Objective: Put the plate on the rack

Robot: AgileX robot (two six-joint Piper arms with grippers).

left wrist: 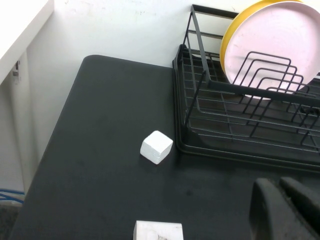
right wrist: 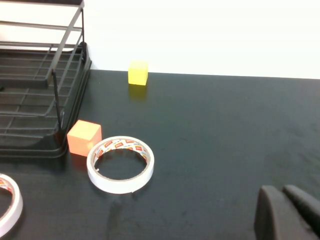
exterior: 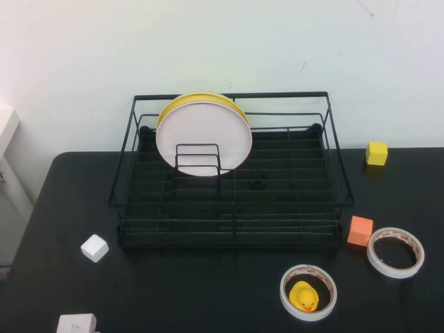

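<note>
The pale pink-white plate [exterior: 203, 135] stands upright on edge in the black wire rack [exterior: 229, 225], held by the small wire dividers, just in front of a yellow plate [exterior: 201, 98]. Plate [left wrist: 272, 45] and rack [left wrist: 200, 100] also show in the left wrist view. Neither gripper shows in the high view. My left gripper [left wrist: 276, 184] is shut and empty, well above the table in front of the rack's left corner. My right gripper [right wrist: 281, 191] is shut and empty over the table to the right of the rack [right wrist: 55, 90].
A white cube [exterior: 94, 248] and a white block [exterior: 76, 324] lie front left. An orange cube [exterior: 359, 231], a tape roll [exterior: 415, 244] and a second tape roll [exterior: 309, 316] ringing a yellow duck [exterior: 304, 296] lie front right. A yellow cube [exterior: 377, 153] sits back right.
</note>
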